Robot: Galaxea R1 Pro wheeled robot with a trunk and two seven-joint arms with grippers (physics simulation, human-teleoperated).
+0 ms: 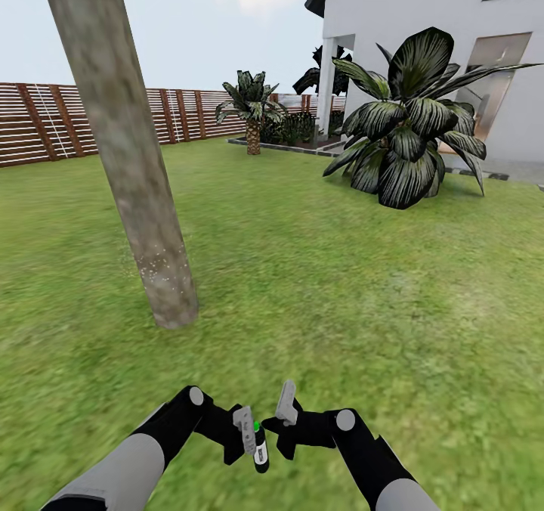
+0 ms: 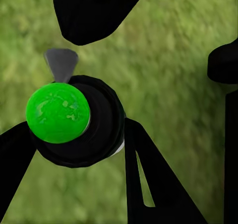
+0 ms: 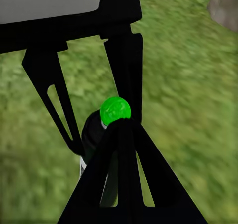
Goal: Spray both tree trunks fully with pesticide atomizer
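Your left gripper (image 1: 253,437) is closed around the pesticide atomizer (image 1: 261,450). Its black fingers (image 2: 148,184) press on both sides of the little dark bottle, which has a bright green ball on top. You hold the bottle upright, low and near you, just above the grass. Your right gripper (image 1: 281,424) is just beside the bottle on its right. You cannot tell if it is open or closed, or if it touches the bottle. A thick grey-brown tree trunk (image 1: 128,156) stands ahead on the left, leaning a little. Far off on the right is a big leafy palm (image 1: 412,129) by the white house (image 1: 423,12). A brown fence (image 1: 45,122) runs along the far left of the lawn (image 1: 340,284).
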